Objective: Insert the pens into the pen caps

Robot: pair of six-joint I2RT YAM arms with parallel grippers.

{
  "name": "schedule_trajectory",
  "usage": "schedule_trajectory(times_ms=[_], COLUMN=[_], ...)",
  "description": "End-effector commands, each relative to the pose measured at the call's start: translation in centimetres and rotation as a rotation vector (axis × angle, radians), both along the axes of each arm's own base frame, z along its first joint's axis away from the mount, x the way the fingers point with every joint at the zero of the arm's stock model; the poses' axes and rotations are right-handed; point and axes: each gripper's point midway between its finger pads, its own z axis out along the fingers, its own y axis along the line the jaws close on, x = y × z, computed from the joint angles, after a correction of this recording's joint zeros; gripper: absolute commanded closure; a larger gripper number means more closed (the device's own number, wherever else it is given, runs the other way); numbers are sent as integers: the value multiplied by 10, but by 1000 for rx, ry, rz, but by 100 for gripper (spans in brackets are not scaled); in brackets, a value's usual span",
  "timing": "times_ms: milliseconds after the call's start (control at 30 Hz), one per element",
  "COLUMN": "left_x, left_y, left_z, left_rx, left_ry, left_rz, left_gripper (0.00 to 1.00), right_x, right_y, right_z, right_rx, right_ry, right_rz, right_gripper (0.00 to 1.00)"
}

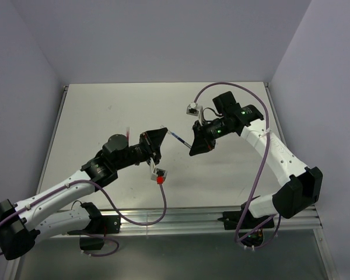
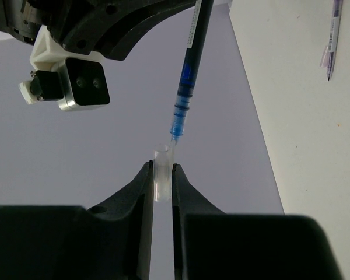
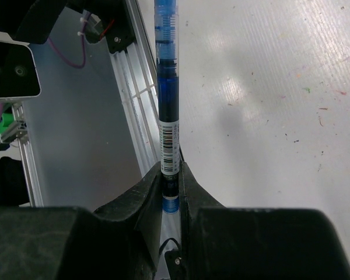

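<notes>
- Left hand (image 2: 162, 170): its two black fingers are almost closed, pinching one tiny translucent, nearly colourless plastic cap (image 2: 161, 156). The cap stands upright between the fingertips with its open end poking out above them.
- Right hand (image 3: 171, 172): it too is closed to a narrow gap, clamped on the barrel of one slim blue stick pen (image 3: 166, 87) with a clear body and a barcode label. The pen runs straight out past the fingertips.
- Both hands hang above the white counter (image 1: 105, 105) near its middle, facing each other, with the blue stick pen bridging the gap between them.
- In the left wrist view the blue stick pen slants down from the right hand. Its tip sits at the cap's open rim, touching it or just beside it. Whether the tip is inside cannot be told.
- Pens counted: two for certain. One is the blue stick pen in the right hand. The other is a pale grey-purple pen (image 2: 333, 35) lying flat on the counter, apart from the held cap and the blue stick pen.
- In the top view a thin pink-red streak (image 1: 128, 130) lies on the counter just beyond the left arm. It is too small to tell whether it is a third pen or the pale one again.
- Caps counted: two, the cap in the left hand and a pinkish clear one beside the pale pen's tip.
- The caps are the only things here that could hold another, and no pen is clearly seated in either.
</notes>
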Motion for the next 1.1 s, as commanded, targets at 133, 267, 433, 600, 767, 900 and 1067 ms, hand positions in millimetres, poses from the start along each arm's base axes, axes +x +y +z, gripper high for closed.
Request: schedule_trajectory(times_ms=[133,267,433,600,767,900,1067], left_x=[-7,1,13,20,19,15,13], left_y=[-7,-6,-2,6,7,6,5], left_z=[-5,-8,-1,0,5,8,15], left_rx=[38,36,6,8,-10,-21,-47], left_ry=[-39,1,52,33,28,24,15], left_rz=[-45,1,60,77,69,51,39], left_gripper=[100,100,100,100,100,100,100], right_x=[5,2,-3,-5,-4,-4,-2], right_y=[5,3,-1,-3,-2,-2,-2], right_z=[13,11,7,7,6,4,1], right_rx=[23,18,4,3,0,-5,-14], right_ry=[-30,-31,-33,-38,-32,-26,-15], right_rz=[5,2,-2,-6,-9,-9,-11], right_gripper=[100,100,100,100,100,100,100])
